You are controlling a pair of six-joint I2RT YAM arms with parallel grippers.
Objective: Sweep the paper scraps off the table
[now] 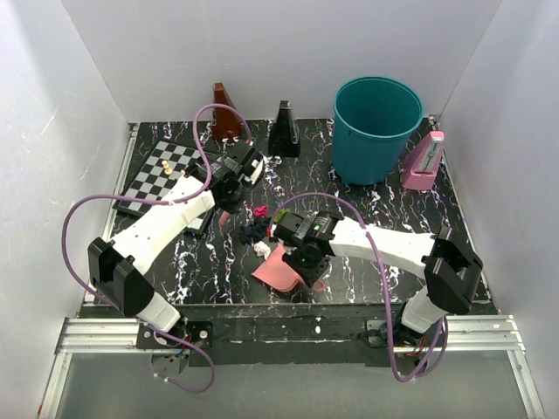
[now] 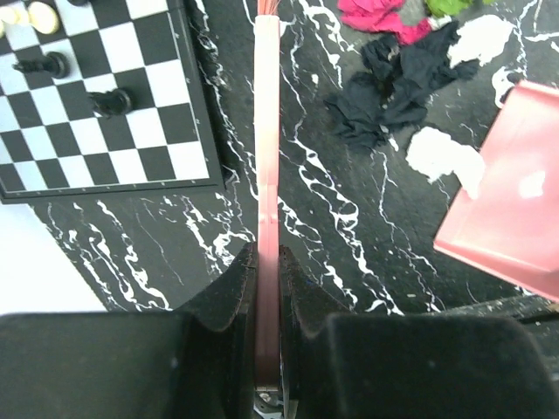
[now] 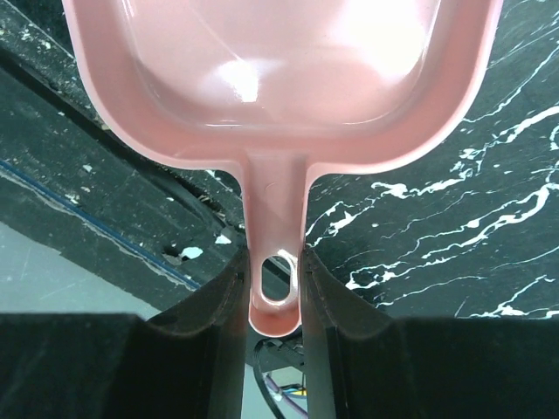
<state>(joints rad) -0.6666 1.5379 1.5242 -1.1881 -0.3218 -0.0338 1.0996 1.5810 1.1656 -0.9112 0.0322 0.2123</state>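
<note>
Right fingers (image 3: 210, 305) fill the bottom of their wrist view, closed on the looped handle of the pink dustpan (image 3: 279, 78). Its tray is bare, with nothing swept in yet. Left fingers (image 2: 218, 297) are shut tight on the thin pink brush (image 2: 267, 131), which runs edge-on away from them toward its bristle end.

Paper scraps (image 2: 393, 83) lie in a loose cluster near the middle of the desk (image 2: 332, 253), in dark blue, magenta, green and white. They sit between the brush and the dustpan's open lip, and the nearest white wad is just beside that lip.

By my reading, the step in hand is lining up both tools, and no sweeping is done yet: every scrap in view sits on the desk. Next, the brush head needs to come down on the chessboard (image 2: 96, 96) side of the pile and push toward the pan. The pan's lip should sit flat on the desk so wads do not slide under.

Toward the far right corner stands a teal bin (image 1: 377, 127); what shows of its inside looks empty.
</note>
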